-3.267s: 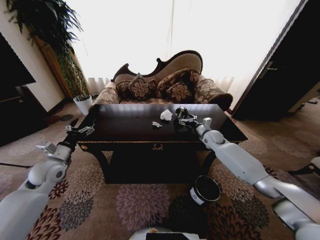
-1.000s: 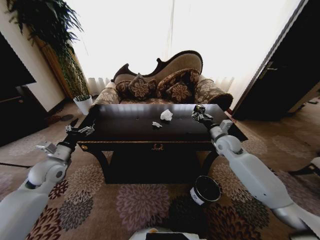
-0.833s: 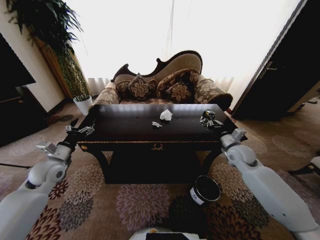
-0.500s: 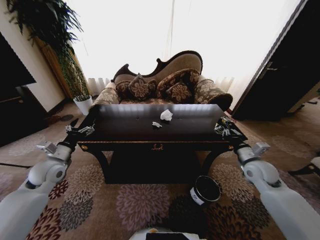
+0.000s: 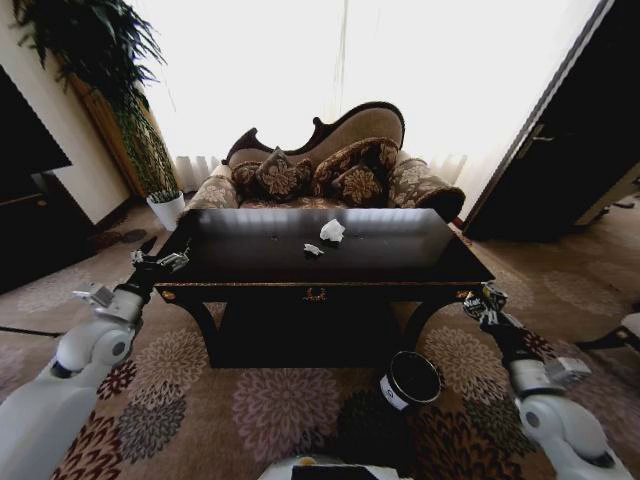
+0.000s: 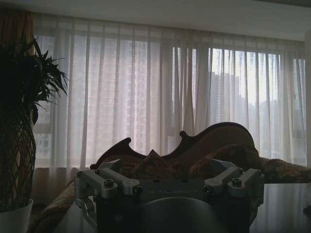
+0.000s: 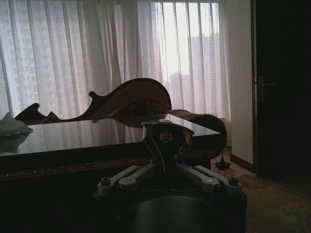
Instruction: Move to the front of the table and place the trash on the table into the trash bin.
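Black and rounded, the small lump of trash [image 7: 165, 138] sits pinched in the right end effector [image 5: 485, 305], off the glossy black tabletop [image 5: 400, 255] at its 4 o'clock corner; it looks light and soft. White tissue wads [image 5: 332, 231] lying mid-tabletop should crush softly, best pinched across the middle. At 6 o'clock on the carpet the small black cylindrical trash bin [image 5: 408, 380] looks empty. Parked at 9 o'clock, the left end effector [image 5: 160, 262] shows spread fingers, holding nothing.
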Tool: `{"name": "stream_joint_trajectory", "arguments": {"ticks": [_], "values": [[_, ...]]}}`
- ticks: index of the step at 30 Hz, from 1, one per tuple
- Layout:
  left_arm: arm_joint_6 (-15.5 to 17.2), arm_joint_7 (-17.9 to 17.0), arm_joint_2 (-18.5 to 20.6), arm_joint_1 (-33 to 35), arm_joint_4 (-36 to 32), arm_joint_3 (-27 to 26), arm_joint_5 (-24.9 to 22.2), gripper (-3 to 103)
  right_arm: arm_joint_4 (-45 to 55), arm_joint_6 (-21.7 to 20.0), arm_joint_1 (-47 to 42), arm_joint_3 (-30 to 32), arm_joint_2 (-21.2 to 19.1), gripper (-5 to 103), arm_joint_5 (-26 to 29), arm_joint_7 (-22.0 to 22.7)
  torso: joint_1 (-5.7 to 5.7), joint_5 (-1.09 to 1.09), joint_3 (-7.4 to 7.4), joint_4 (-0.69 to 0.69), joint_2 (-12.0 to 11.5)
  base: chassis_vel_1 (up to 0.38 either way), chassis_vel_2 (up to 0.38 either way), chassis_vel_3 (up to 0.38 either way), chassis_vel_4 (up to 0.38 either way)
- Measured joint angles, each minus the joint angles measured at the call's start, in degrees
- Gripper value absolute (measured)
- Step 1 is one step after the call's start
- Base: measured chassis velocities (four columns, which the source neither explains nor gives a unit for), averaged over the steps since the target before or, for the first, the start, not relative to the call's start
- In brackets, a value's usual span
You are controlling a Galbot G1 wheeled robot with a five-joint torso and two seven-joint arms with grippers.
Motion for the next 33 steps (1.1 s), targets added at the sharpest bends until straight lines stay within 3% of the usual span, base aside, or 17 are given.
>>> {"name": "stream_joint_trajectory", "arguments": {"ticks": [6,12,25,33], "values": [[0.0,0.0,0.0,0.0,0.0,0.0,0.0,100,-7.7,3.7,2.1,-4.9,5.5,0,-7.6,-0.5,0.01,0.02,0.01,0.01,0.0,0.000,0.000,0.000,0.000],[0.0,0.0,0.0,0.0,0.0,0.0,0.0,100,-17.4,6.6,6.1,-9.0,7.2,0,-13.2,-1.0,0.01,0.00,0.01,0.01,0.0,0.000,0.000,0.000,0.000],[0.0,0.0,0.0,0.0,0.0,0.0,0.0,100,-43.1,11.0,18.2,-15.6,7.1,0,-17.6,-2.1,0.01,0.00,0.01,0.00,0.0,0.000,0.000,0.000,0.000],[0.0,0.0,0.0,0.0,0.0,0.0,0.0,100,-54.0,10.6,25.1,-18.2,8.7,0,-19.0,-1.9,0.01,0.01,0.01,0.00,0.0,0.000,0.000,0.000,0.000]]}}
